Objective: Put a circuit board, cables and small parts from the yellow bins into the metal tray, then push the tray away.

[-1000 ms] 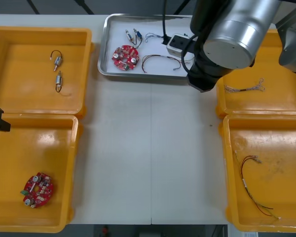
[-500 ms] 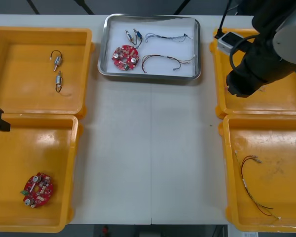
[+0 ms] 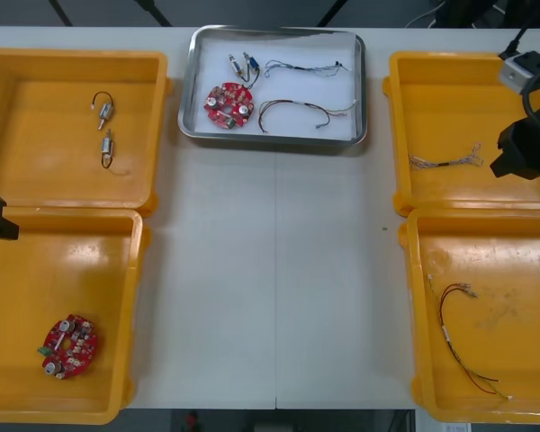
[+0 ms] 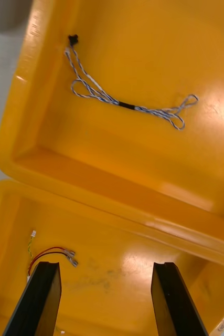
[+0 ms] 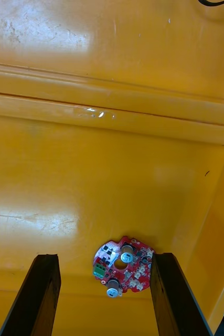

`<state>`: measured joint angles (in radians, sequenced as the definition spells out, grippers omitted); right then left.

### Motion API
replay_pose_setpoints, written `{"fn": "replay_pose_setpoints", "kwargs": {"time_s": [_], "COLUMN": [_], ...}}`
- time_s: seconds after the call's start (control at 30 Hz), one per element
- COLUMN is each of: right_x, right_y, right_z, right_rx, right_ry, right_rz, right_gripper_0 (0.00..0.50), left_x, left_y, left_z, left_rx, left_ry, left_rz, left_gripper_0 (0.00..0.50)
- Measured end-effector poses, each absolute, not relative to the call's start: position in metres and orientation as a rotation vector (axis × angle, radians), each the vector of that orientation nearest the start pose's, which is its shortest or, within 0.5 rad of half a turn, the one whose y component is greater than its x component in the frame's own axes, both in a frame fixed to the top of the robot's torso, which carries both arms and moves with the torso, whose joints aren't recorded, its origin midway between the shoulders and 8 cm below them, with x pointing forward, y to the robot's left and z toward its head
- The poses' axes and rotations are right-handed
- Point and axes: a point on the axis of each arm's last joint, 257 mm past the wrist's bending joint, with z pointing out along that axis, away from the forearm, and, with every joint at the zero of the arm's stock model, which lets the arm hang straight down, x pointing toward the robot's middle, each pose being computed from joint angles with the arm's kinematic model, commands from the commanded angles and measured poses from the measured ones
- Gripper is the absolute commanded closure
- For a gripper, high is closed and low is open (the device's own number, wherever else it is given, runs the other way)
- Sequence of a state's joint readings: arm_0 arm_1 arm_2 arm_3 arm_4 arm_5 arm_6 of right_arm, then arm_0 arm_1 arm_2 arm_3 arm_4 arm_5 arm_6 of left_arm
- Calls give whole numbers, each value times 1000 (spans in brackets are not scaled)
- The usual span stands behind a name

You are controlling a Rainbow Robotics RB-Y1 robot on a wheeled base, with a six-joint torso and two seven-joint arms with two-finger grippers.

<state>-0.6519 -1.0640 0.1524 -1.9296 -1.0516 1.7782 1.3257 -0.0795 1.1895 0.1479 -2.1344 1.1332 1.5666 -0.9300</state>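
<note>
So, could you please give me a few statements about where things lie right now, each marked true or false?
1. The tray holds a red board. True.
2. The right gripper is shut on a cable. False: it is open and holds nothing, above the right bins.
3. The near left bin holds a second board. True.
4. The far right bin holds small metal parts. False: a blue and white cable lies in it.
5. The left gripper is open. True.
</note>
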Motion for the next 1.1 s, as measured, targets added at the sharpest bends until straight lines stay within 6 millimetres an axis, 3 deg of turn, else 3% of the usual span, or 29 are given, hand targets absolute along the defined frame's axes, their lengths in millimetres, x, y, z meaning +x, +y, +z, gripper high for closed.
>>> {"fn": "replay_pose_setpoints", "kwargs": {"time_s": [0.27,0.47,0.83,1.1], "right_x": [432,413,400,400], "right_y": [-376,-401,-412,-405], "right_z": [-101,-117,-139,-150], "right_rx": [-219,-115,43,91], "right_ry": [2663,2702,2766,2780], "right_rz": [-58,-37,8,66], "right_gripper_0": [0,0,0,0], "left_x": [378,378,378,378], "left_y": [381,381,381,381], "left_z": [-157,-157,-157,-157], "left_rx": [-202,-202,-202,-202], "left_ry": [2689,2689,2689,2689], "left_rz": [-47,-47,-47,-47], "left_gripper_0": [0,0,0,0]}}
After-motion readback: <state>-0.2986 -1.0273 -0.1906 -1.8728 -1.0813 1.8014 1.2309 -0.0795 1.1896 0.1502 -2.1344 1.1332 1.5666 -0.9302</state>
